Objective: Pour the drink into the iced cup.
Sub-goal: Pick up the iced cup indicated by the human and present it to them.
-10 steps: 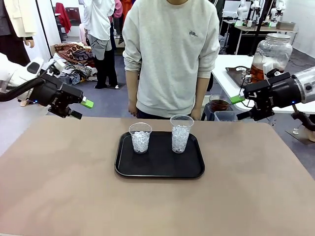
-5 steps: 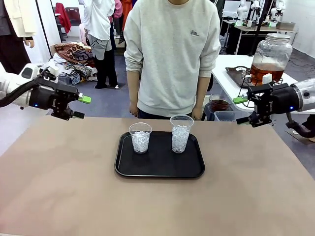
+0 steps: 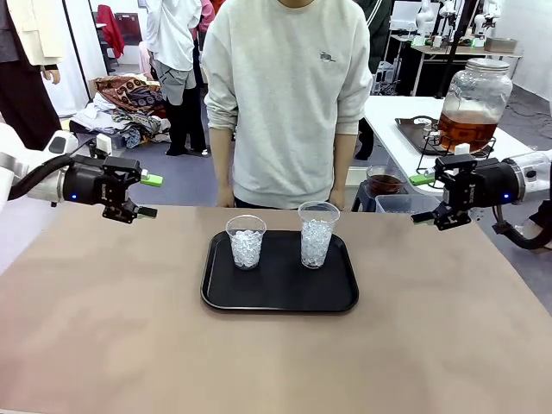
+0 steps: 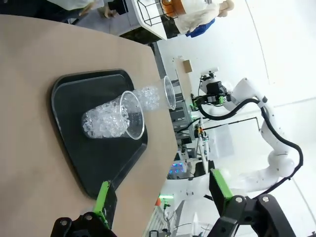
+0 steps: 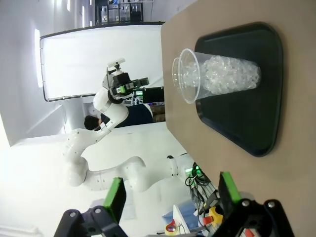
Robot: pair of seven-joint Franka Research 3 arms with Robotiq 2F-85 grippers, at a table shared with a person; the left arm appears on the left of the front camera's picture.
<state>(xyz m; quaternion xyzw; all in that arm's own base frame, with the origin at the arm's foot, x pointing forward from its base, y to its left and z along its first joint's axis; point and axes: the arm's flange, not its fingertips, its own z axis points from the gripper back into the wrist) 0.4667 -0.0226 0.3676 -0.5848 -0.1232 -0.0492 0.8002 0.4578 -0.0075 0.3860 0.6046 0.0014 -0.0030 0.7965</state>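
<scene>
1. On the black tray [image 3: 280,297] stand two clear cups. The shorter cup [image 3: 246,242] and the taller cup [image 3: 317,235] are both packed with ice and have no liquid in them. The tray lies between the two grippers and nearer to us than both.
2. The drink [image 3: 467,131] fills the lower part of the glass dispenser jar [image 3: 475,90], which has a metal lid. The jar stands on a white side table beyond and above the right gripper [image 3: 421,198], well apart from the cups.
3. Just beyond the right gripper's fingertips sits a small container [image 3: 384,182] with dark liquid (we cannot tell what it is).
4. The left gripper [image 3: 149,197] hangs in the air with its green pads spread and nothing between them. The right gripper is likewise parted and empty. The wrist views confirm this for the left gripper [image 4: 162,186] and the right gripper [image 5: 172,187].
5. Since a second ago both grippers have sunk lower. The person [image 3: 289,95] has shifted a little towards the left gripper, while the tray and the cups have not moved.
6. In each wrist view the nearer cup overlaps the farther one and hides part of it. We cannot make out the jar's tap, and the person is cut off at the top edge.
</scene>
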